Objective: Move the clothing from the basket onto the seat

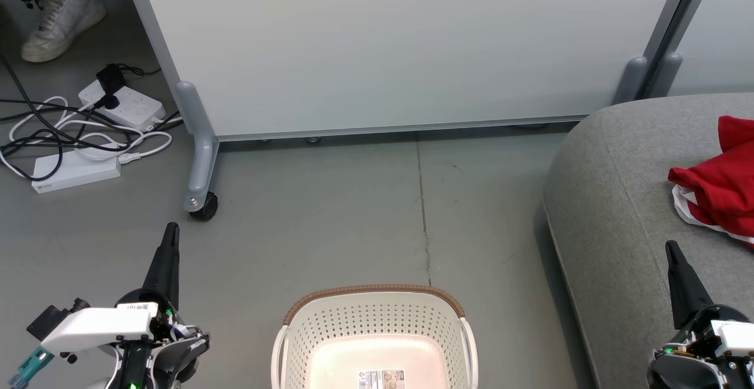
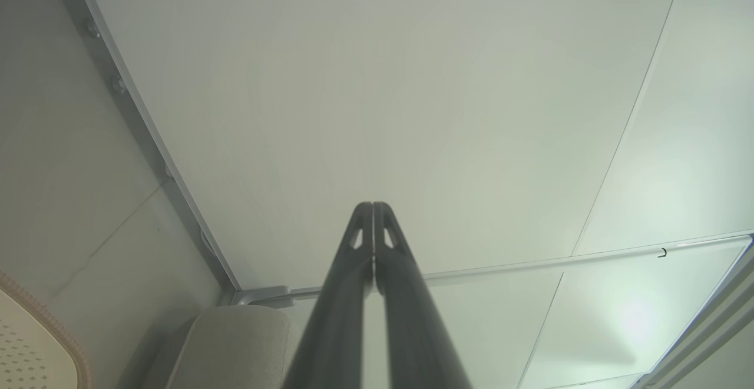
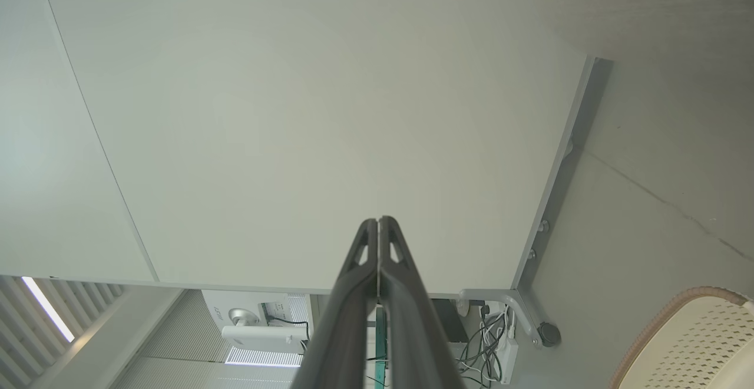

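Note:
The cream perforated basket (image 1: 374,336) with a brown woven rim end stands on the floor at the bottom centre, and its inside shows no fabric. Red clothing (image 1: 718,180) with white trim lies crumpled on the grey seat (image 1: 612,200) at the right edge. My left gripper (image 1: 169,233) is shut at the lower left, left of the basket, holding nothing; its fingertips (image 2: 373,212) meet in the left wrist view. My right gripper (image 1: 670,247) is shut at the lower right over the seat's front part, below the clothing and apart from it, its tips (image 3: 378,227) pressed together.
A pale wheeled partition panel (image 1: 400,47) stands across the back, with a caster foot (image 1: 203,203) on the floor. Power strips and tangled cables (image 1: 88,135) lie at the left. A person's white shoe (image 1: 59,20) is at the top left. Grey floor lies between basket and partition.

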Controlling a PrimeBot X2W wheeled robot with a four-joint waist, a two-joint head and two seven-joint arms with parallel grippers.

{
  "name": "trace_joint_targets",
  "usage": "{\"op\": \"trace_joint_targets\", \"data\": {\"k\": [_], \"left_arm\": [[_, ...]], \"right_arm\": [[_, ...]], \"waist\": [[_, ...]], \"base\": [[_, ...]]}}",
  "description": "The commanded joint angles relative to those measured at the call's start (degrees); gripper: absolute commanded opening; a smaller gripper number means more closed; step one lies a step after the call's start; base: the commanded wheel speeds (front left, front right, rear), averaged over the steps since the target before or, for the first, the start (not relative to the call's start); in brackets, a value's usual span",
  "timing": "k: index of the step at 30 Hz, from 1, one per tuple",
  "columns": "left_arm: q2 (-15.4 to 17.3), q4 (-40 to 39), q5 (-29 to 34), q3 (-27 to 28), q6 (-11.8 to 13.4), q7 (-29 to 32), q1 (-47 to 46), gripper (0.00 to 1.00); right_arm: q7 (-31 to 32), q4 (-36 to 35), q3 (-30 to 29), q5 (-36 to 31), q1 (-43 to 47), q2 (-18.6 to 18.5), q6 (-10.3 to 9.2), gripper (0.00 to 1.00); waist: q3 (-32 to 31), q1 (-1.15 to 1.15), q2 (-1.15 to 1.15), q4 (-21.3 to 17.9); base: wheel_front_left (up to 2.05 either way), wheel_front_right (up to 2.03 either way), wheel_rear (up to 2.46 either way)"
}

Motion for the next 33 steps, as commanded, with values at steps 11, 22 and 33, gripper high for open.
{"op": "trace_joint_targets", "data": {"k": [11, 22, 33], "left_arm": [[0.0, -0.11, 0.25, 0.38, -0.55, 0.28, -0.54, 0.0], [-0.06, -0.1, 0.31, 0.45, -0.55, 0.25, -0.55, 0.0], [-0.11, -0.09, 0.39, 0.53, -0.56, 0.35, -0.56, 0.0]], "right_arm": [[0.08, -0.02, -0.2, 0.11, -0.21, -0.55, 0.14, 0.0], [0.07, -0.02, -0.2, 0.11, -0.21, -0.55, 0.14, 0.0], [0.07, -0.02, -0.2, 0.11, -0.21, -0.55, 0.14, 0.0]], "waist": [[0.0, 0.0, 0.0, 0.0], [0.0, 0.0, 0.0, 0.0], [0.0, 0.0, 0.0, 0.0]], "base": [[0.0, 0.0, 0.0], [0.0, 0.0, 0.0], [0.0, 0.0, 0.0]]}}
